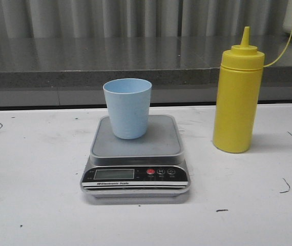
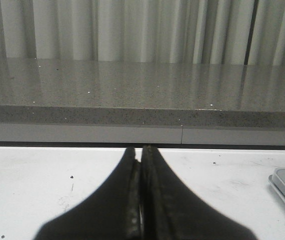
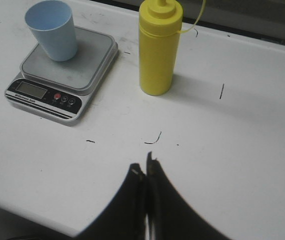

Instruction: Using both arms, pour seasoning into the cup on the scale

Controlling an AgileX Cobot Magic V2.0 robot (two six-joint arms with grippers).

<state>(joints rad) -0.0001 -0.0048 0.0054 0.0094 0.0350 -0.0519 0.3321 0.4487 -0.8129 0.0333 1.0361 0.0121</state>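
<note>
The pale blue cup [image 1: 127, 107] stands upright on the scale [image 1: 136, 156] at frame centre. The yellow squeeze bottle [image 1: 236, 97] stands right of it on the tabletop [image 1: 33, 195] (cap apparently off). Both the left claw [image 2: 141, 155] and right claw [image 3: 143, 167] are pressed closed, holding nothing.

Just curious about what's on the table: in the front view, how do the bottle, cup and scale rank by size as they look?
1. Scale: widest, though nearest the camera, which may flatter it.
2. Yellow bottle: tallest; close to the scale overall.
3. Blue cup: clearly smallest.

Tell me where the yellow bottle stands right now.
In the front view the yellow bottle stands upright on the white table, right of the scale that carries the blue cup, clear of both; no hand touches it.
</note>
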